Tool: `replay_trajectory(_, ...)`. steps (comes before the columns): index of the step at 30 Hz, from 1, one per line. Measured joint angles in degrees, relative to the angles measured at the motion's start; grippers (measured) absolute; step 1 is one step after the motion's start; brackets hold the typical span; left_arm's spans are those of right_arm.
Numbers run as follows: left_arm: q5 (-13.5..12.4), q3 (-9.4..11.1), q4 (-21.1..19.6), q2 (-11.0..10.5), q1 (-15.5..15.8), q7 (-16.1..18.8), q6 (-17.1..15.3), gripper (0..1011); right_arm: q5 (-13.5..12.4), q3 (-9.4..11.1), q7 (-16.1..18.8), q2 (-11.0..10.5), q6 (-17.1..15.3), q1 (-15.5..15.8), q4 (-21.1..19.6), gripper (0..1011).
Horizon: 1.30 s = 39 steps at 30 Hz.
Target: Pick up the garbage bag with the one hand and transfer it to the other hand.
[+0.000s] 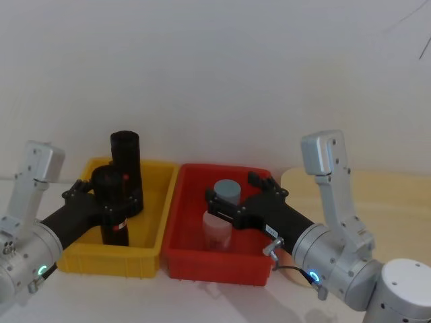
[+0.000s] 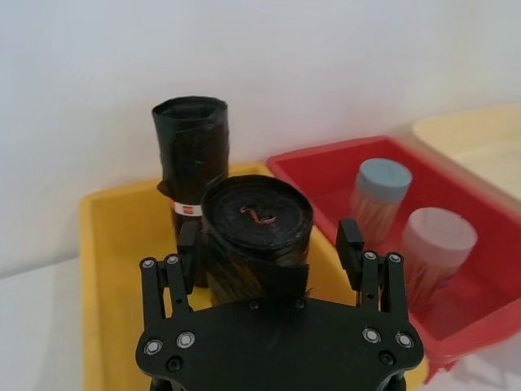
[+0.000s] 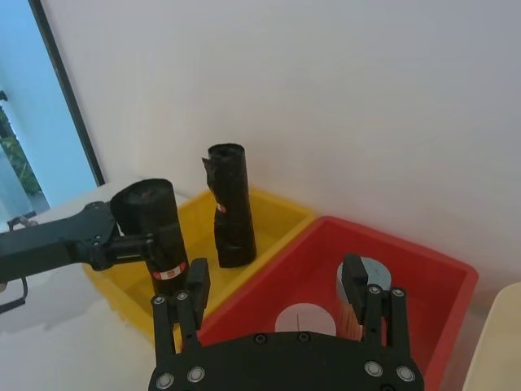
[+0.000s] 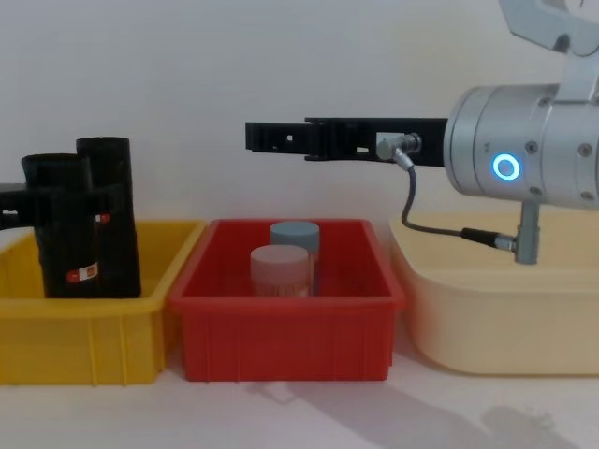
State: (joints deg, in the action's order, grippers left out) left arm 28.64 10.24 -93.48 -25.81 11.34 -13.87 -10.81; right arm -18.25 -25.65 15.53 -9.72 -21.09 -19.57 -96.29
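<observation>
The garbage bag (image 1: 110, 202) is a black roll standing upright in the yellow bin (image 1: 151, 202); its red-and-white label (image 4: 84, 274) sits low on it. My left gripper (image 2: 269, 240), on the green-lit arm, is open and straddles the roll near its top (image 2: 256, 224), with a small gap at one finger (image 2: 350, 240). A twin roll (image 1: 126, 165) stands just behind it. My right gripper (image 1: 232, 188), on the blue-lit arm, hangs open above the red bin (image 1: 185, 229) and holds nothing. From the right wrist, the bag (image 3: 155, 232) and the twin (image 3: 229, 208) show.
The red bin (image 4: 285, 313) holds two jars, one with a blue lid (image 4: 294, 234) and one with a pale lid (image 4: 280, 262). A cream round tray (image 4: 487, 318) stands to its right. A white wall runs close behind the bins.
</observation>
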Motion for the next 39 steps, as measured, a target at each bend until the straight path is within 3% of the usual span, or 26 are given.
replay_trajectory(12, -7.03, 2.29, -1.40, -1.42, 1.11, 5.55, -3.51, 1001, 0.69, -0.61, -0.29, -0.81, -0.24, -0.85, 1.70, 1000)
replay_trajectory(19, -9.87, 3.08, -2.02, -1.96, 1.56, 7.70, -5.13, 1001, 1.96, -1.38, -0.41, -0.99, -0.20, -1.90, 3.85, 1001)
replay_trajectory(39, -12.44, 3.82, -2.57, -2.45, 1.95, 9.63, -6.55, 1001, 5.61, -4.97, 1.57, 0.79, -0.03, -6.70, 11.78, 1001)
